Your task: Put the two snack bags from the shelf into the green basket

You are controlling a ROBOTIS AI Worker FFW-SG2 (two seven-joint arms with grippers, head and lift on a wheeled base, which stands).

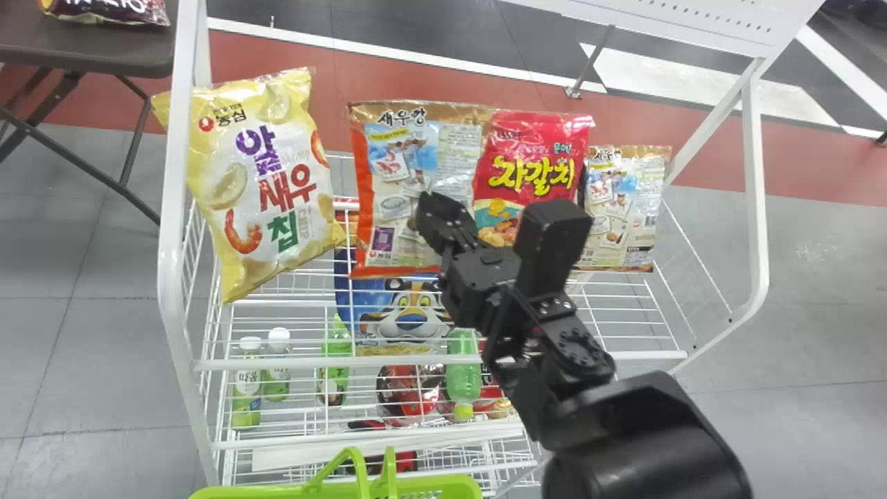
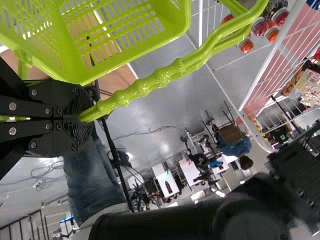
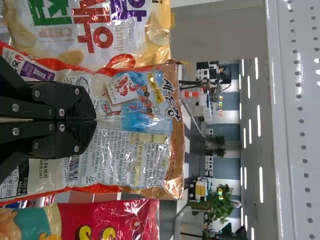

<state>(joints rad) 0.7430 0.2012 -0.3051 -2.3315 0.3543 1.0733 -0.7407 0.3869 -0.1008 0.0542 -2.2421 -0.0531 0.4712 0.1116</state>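
Bright indoor light, white strip lights (image 3: 260, 185) along the ceiling (image 3: 252, 155), glare on crinkled snack bags (image 1: 530, 135), highlights on the green basket handle (image 2: 150, 83), reflections on gray floor (image 2: 155, 115)

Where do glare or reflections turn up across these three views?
Head view: soft highlights on the crinkled red snack bag; left wrist view: glossy streaks along the green basket handle, ceiling light reflected off the grey floor; right wrist view: bright ceiling lights in the background, sheen on the orange-edged bag.
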